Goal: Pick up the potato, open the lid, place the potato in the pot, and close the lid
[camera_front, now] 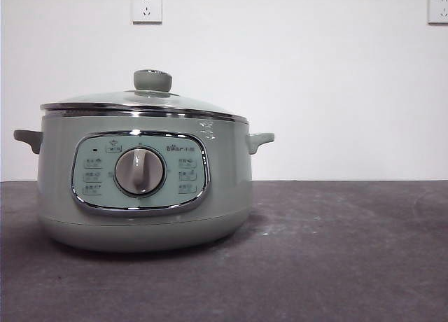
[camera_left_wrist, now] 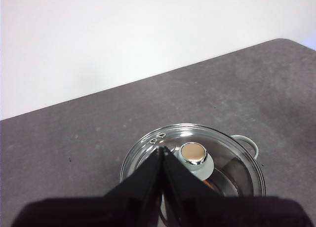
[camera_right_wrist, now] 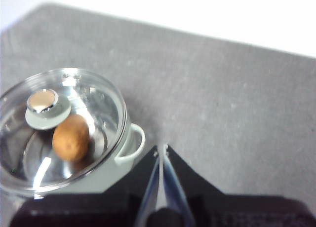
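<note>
The pale grey-green pot [camera_front: 143, 189] stands on the dark table at the left, with the glass lid [camera_front: 140, 101] seated on its rim. From the right wrist view, the orange-brown potato [camera_right_wrist: 71, 137] lies inside the pot [camera_right_wrist: 126, 153] under the lid [camera_right_wrist: 94, 96], beside the knob [camera_right_wrist: 45, 108]. My left gripper [camera_left_wrist: 162, 149] hangs above the lid [camera_left_wrist: 217, 143], shut and empty, well away from the knob [camera_left_wrist: 193, 157]. High and off to the pot's side, my right gripper [camera_right_wrist: 160, 149] is shut with nothing in it. Neither gripper shows in the front view.
Bare dark table [camera_front: 350, 252] stretches to the right of the pot. A white wall with two power sockets [camera_front: 147, 7] stands behind.
</note>
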`<action>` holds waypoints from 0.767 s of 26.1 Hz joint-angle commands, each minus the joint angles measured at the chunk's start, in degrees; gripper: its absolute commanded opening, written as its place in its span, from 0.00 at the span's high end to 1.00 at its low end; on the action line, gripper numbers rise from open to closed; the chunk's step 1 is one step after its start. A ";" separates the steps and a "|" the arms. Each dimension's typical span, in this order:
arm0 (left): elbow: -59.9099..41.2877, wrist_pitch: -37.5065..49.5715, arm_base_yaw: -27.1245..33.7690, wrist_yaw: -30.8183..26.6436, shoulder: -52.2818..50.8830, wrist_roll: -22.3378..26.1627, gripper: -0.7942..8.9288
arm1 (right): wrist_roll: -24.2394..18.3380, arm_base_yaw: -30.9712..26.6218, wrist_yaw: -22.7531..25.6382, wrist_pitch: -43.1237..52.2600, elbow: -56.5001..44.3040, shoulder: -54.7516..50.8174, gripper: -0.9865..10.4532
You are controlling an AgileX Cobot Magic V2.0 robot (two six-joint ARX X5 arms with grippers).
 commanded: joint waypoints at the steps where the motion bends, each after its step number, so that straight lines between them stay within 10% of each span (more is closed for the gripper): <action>1: -5.66 2.78 -0.09 -0.15 -3.72 0.87 0.93 | -0.48 0.11 0.24 6.40 -9.35 -5.68 0.92; 9: -25.42 11.45 -0.09 0.33 -15.30 -0.33 0.93 | 1.40 0.13 0.07 15.91 -26.34 -18.49 0.91; 20: -26.51 3.32 -0.09 -0.04 -11.93 -5.40 0.92 | 3.15 0.04 0.09 14.71 -26.40 -18.29 0.91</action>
